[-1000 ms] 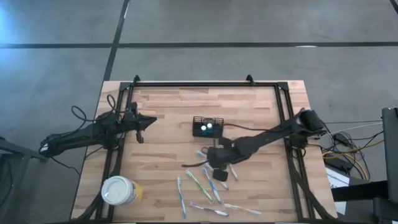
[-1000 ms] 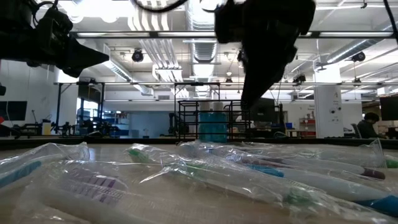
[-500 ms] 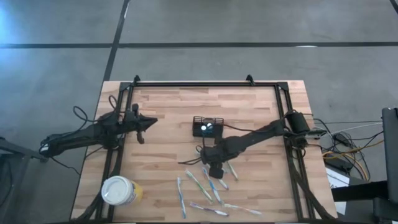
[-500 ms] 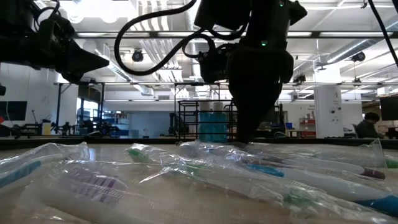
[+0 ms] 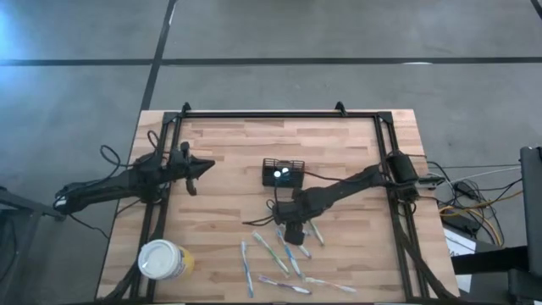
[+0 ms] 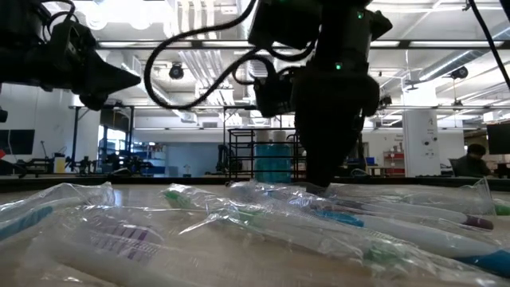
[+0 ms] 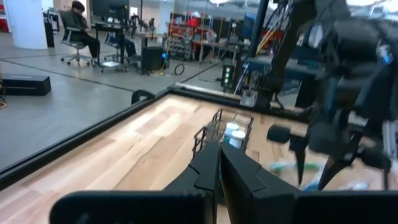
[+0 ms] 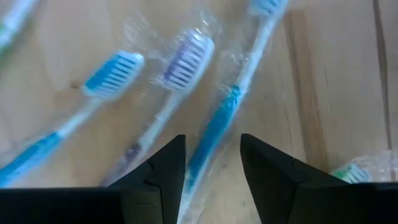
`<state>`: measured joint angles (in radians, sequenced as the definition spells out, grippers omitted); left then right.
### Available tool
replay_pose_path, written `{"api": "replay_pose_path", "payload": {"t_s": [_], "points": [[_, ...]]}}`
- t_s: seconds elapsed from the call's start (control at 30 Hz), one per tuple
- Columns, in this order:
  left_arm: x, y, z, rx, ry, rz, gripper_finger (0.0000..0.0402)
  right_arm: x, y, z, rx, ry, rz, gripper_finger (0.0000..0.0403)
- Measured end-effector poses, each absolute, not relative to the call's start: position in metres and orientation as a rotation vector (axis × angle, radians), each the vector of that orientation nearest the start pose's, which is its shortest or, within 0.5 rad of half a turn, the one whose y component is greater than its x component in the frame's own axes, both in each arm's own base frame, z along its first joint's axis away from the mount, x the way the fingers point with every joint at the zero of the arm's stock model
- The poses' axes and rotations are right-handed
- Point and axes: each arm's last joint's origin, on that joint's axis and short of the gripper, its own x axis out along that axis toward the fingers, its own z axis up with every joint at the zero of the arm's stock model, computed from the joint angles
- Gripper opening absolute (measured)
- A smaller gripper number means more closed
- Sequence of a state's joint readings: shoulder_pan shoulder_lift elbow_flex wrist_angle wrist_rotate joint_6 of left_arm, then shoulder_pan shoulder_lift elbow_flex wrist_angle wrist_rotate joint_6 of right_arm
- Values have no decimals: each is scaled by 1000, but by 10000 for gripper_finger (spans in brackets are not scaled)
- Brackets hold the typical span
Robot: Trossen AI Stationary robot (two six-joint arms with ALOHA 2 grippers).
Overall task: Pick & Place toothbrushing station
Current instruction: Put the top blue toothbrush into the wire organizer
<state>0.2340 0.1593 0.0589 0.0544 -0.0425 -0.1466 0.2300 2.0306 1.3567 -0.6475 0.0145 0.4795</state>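
2 arms share a wooden table (image 5: 229, 152), but only 1 is at work. The right gripper (image 5: 290, 230) hangs low over a scatter of wrapped toothbrushes, its fingers (image 8: 163, 168) parted either side of a blue-handled toothbrush (image 8: 214, 134) that lies sealed in clear plastic. The wrist view shows a gap between each finger and the handle; nothing is held yet.

The toothbrushing station (image 5: 283, 173), a small black slatted holder with 2 pale round objects inside, stands upright near the middle of the table, just beyond the right arm's wrist and apart from the brushes. From the left wrist view it sits straight ahead (image 7: 225, 132).

The left gripper (image 5: 193, 169) waits near the table's left edge, fingers pressed shut on nothing.

The risk lies in the wrapping and the crowding. A purple-bristled toothbrush (image 8: 163, 93) lies just beside the blue one, and their plastic sleeves appear to touch or overlap; a closing pinch could catch both wrappers and drag the neighbour along. The film looks slippery and loose, so the fingers might grip plastic alone and let the handle slide out on the lift. The handle also runs at a slant between the fingers, so a squeeze may twist it instead of seating it. With the holder close behind the arm, a careless swing upward could knock it over.

A round yellow cup (image 5: 161, 259) with a white lid sits well clear at the near left corner.
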Motion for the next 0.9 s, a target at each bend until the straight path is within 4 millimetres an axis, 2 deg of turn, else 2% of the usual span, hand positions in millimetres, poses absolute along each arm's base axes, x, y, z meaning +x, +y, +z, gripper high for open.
{"api": "replay_pose_path", "payload": {"t_s": [0.27, 0.37, 0.5, 0.57, 0.73, 0.9], "points": [[103, 26, 181, -165, -27, 275, 18, 381, 87, 133, 215, 1338, -132, 140], [103, 26, 181, -164, -27, 275, 17, 380, 86, 137, 203, 1332, -122, 106], [103, 26, 181, -164, -27, 275, 17, 378, 85, 146, 170, 1311, -114, 36], [103, 26, 181, -165, -27, 275, 18, 376, 84, 155, 152, 1281, -119, 20], [103, 26, 181, -165, -26, 273, 16, 369, 81, 178, 133, 1226, -146, 20], [103, 25, 181, -164, -25, 261, 18, 351, 83, 216, 99, 1106, -163, 19]]}}
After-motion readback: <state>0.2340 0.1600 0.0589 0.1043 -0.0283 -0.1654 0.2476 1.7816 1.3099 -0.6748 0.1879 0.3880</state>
